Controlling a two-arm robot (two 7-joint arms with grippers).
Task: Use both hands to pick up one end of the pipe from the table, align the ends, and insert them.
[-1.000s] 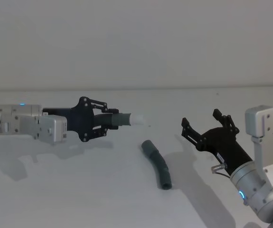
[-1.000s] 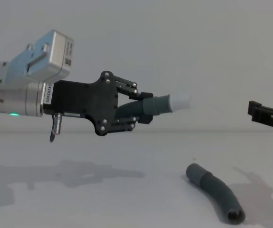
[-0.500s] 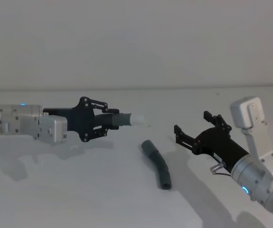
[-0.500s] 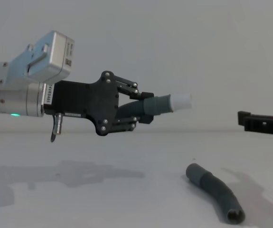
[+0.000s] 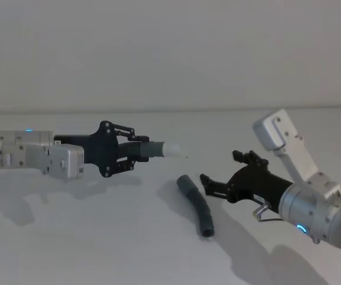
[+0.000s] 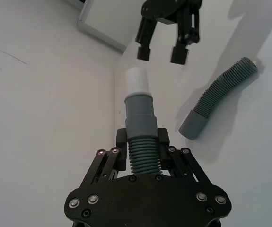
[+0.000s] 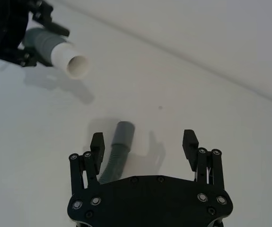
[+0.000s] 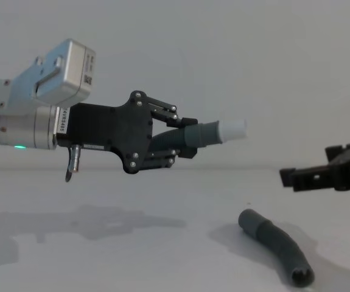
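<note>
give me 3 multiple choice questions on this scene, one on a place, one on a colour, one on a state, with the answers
1. Where is the longer hose piece?
A. held up in the air
B. lying on the table
C. pushed onto the other piece

2. What colour is the tip of the shorter piece held by the left gripper?
A. red
B. yellow
C. white

3. What state is the right gripper in?
A. open, gripping nothing
B. shut on the longer piece
C. shut on the white tip

Answers:
1 B: it rests flat on the table, casting a shadow.
2 C: the plug end past the fingers is white.
3 A: its fingers stand wide apart, off the hose.
</note>
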